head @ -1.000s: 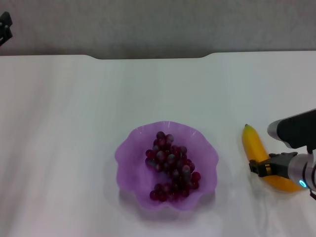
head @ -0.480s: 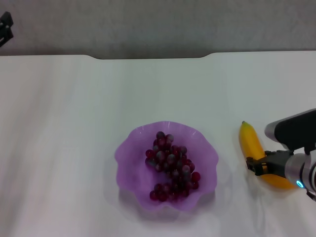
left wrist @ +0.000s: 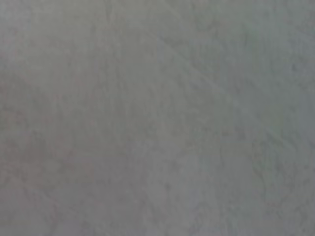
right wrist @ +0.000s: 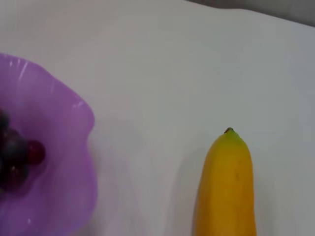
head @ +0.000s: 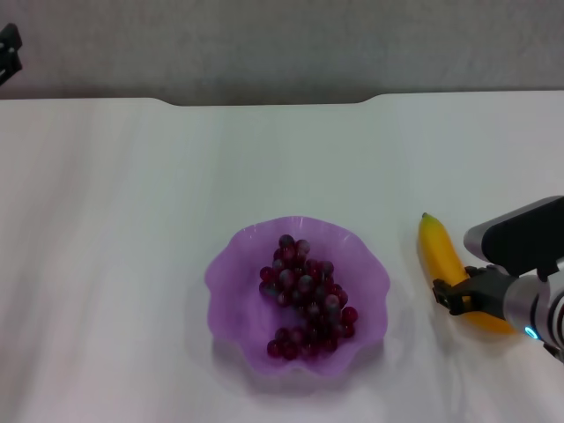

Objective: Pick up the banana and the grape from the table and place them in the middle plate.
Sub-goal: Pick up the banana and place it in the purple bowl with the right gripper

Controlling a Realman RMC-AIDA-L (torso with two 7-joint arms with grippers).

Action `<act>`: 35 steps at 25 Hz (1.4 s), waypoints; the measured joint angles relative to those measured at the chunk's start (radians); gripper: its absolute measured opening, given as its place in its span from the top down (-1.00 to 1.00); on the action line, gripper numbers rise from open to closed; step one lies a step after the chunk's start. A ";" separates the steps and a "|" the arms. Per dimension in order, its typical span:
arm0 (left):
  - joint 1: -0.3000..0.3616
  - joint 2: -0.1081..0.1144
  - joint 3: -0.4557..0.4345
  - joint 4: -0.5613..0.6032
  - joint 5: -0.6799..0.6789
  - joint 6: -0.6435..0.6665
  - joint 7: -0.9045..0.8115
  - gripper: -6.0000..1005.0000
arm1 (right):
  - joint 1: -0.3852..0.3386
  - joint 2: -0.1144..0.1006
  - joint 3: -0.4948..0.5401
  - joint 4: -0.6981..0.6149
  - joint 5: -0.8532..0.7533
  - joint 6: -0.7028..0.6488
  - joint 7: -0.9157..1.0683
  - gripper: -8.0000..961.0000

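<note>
Nudged closer to the plate (head: 231, 264) since a second ago, the banana (head: 441, 256) sits clenched in the right gripper (head: 460, 297) jaws just beside it above the desk (head: 132, 194), grapes (head: 306, 300) already inside, banana left.

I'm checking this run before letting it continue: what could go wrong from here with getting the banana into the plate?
1. The right end effector grips the banana around its middle, but it may still swing or slip out.
2. The grape already fills much of the middle plate; the banana could land on it or rest across the wavy rim and roll onto the table.
3. Carried low, the banana could knock the plate's near edge.
</note>
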 joint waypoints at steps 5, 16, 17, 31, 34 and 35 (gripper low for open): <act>0.004 0.000 0.000 0.004 0.000 0.000 0.000 -0.75 | -0.046 -0.008 -0.001 0.087 -0.019 -0.015 0.000 -0.08; 0.007 0.000 0.000 0.008 0.000 0.000 0.000 -0.75 | -0.166 -0.020 0.010 0.357 -0.120 -0.113 -0.001 -0.10; 0.007 0.000 0.000 0.009 0.000 0.000 0.000 -0.75 | -0.184 -0.030 0.010 0.398 -0.120 -0.119 -0.001 -0.10; 0.012 0.000 0.000 0.009 0.000 -0.001 0.000 -0.75 | -0.207 -0.087 -0.054 0.585 -0.184 -0.166 -0.002 -0.12; 0.012 0.001 0.000 0.009 0.000 -0.002 0.000 -0.75 | -0.197 -0.097 -0.076 0.595 -0.185 -0.165 -0.002 -0.12; 0.012 0.001 0.000 0.009 0.000 -0.002 0.000 -0.75 | -0.191 -0.102 -0.087 0.599 -0.185 -0.163 -0.002 -0.12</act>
